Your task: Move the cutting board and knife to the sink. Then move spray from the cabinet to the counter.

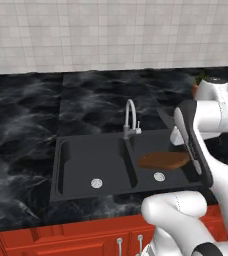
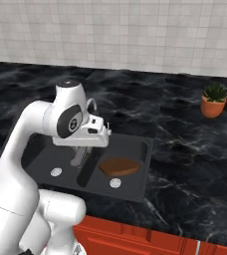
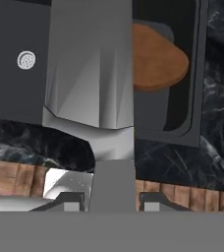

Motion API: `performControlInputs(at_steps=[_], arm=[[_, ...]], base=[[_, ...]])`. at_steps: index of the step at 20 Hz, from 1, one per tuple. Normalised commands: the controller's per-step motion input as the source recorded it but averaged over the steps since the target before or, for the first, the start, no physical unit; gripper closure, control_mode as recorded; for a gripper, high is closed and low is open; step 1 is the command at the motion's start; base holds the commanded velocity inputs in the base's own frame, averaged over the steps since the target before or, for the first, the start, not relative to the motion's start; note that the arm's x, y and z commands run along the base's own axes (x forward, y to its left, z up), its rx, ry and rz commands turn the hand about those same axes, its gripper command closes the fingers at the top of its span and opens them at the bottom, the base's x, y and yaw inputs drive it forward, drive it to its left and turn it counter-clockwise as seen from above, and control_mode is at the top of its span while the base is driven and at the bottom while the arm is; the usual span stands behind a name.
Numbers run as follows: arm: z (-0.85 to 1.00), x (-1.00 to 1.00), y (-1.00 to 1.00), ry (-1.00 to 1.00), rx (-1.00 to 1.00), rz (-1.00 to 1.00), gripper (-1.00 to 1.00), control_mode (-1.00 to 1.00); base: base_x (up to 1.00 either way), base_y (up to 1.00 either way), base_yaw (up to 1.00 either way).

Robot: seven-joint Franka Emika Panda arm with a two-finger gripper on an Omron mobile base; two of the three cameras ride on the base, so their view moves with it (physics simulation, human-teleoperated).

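While the cutting board (image 1: 163, 160) already lay in the right basin of the sink (image 1: 66, 170), at the centre-right of the left base frame, the knife (image 3: 92, 74) had not yet been set down. It stood large up the middle of the hand view, its grey handle pinched between the fingertips (image 3: 70, 199) of the end effector (image 3: 113, 201), blade pointing out over the basins. So the board step looked finished and the knife step well along, with only lowering and release left. Spray and cabinet were not yet dealt with; that half remained. A potted plant (image 2: 214, 101) sat at the upper right of the tabletop (image 2: 185, 139).
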Motion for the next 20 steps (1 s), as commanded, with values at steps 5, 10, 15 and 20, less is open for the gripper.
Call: performControlInputs(at_steps=[5, 10, 15, 20], arm=[[-0.37, 0.72, -0.49, 0.22, 0.00, 0.04, 1.00, -1.00], [-0.74, 0.57, -0.33, 0.22, 0.00, 0.07, 1.00, -1.00], [-0.90, 0.52, -0.12, 0.16, 0.00, 0.06, 1.00, -1.00], [-0.62, 0.39, -0.06, 0.03, -0.01, 0.03, 1.00, -1.00]], base=[[0.00, 0.00, 0.00], [0.00, 0.00, 0.00], [0.00, 0.00, 0.00], [0.00, 0.00, 0.00]])
